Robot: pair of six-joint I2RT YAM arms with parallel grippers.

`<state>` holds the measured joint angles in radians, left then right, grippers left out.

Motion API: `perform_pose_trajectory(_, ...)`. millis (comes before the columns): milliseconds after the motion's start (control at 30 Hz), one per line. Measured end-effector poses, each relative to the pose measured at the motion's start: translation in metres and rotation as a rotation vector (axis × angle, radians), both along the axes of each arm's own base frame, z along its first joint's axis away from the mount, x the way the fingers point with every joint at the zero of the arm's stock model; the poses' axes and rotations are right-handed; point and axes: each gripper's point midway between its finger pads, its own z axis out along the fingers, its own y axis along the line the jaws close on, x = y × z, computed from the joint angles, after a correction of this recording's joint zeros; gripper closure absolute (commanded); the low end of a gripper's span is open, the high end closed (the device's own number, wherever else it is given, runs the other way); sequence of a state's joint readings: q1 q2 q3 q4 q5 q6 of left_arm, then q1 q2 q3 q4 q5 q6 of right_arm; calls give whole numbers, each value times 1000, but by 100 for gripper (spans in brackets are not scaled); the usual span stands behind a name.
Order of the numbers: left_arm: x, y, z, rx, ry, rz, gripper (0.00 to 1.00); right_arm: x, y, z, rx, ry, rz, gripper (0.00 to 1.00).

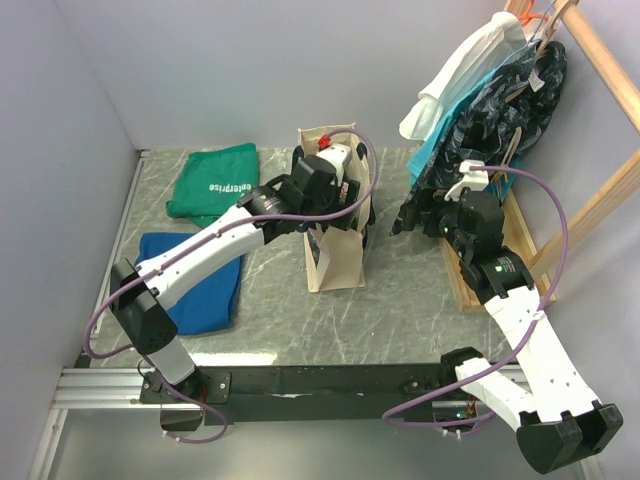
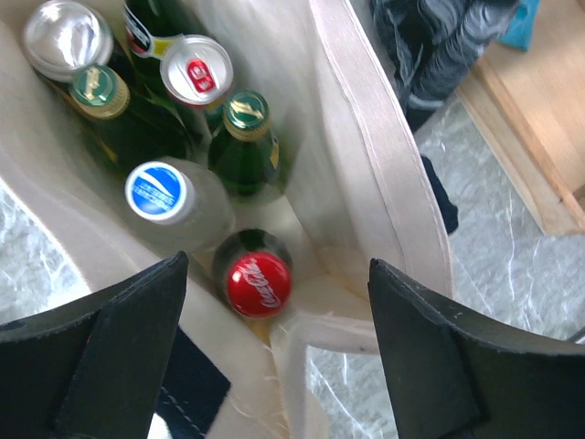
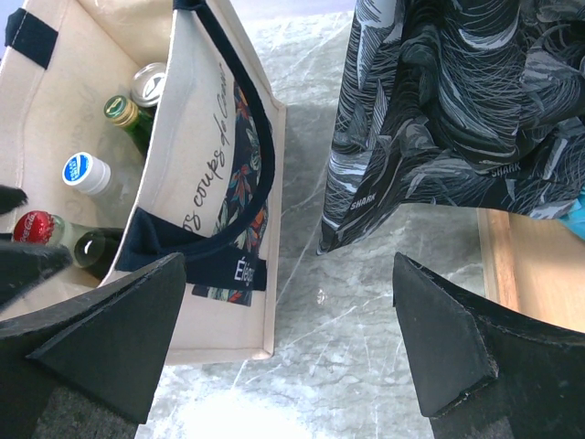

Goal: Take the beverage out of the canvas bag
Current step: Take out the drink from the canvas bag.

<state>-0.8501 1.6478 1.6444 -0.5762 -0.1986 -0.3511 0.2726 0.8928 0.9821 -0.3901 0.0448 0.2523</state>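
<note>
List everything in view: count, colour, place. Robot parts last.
canvas bag: one, cream with navy handles, upright mid-table
cola bottle: one, red cap, inside the bag
clear bottle: one, blue cap, inside the bag
green bottles: at least two, inside the bag
cans: two, silver tops, inside the bag
green cloth: one, far left of table
blue cloth: one, near left of table
garments: several, white, teal, dark patterned, hanging at right
wooden rack: one, light wood, right edge
table: one, grey marbled
left gripper: open, over the bag's mouth
right gripper: open, between bag and garments
</note>
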Motion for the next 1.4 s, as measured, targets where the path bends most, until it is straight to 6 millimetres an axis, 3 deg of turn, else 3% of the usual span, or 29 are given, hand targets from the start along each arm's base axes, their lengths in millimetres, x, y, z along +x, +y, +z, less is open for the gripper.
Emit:
perform_pose_trajectory(233, -8, -6, -5, 9, 16, -15, 9, 0, 0, 0, 0, 1, 0, 0)
perform_pose_trajectory(300, -9, -6, -5, 9, 16, -15, 4, 0, -1, 0, -1, 0, -4, 0)
perform_pose_trajectory(700, -5, -3, -4, 16, 0, 14, 4, 0, 0, 0, -6, -1, -7, 0)
perform_pose_trajectory(1000, 2, 1, 9, -41, -32, 86, 4, 0, 0, 0, -7, -2, -10, 0)
perform_pose_trajectory(1400, -4, 5, 17, -69, -47, 78, 4, 1, -2, 0, -13, -3, -16, 0)
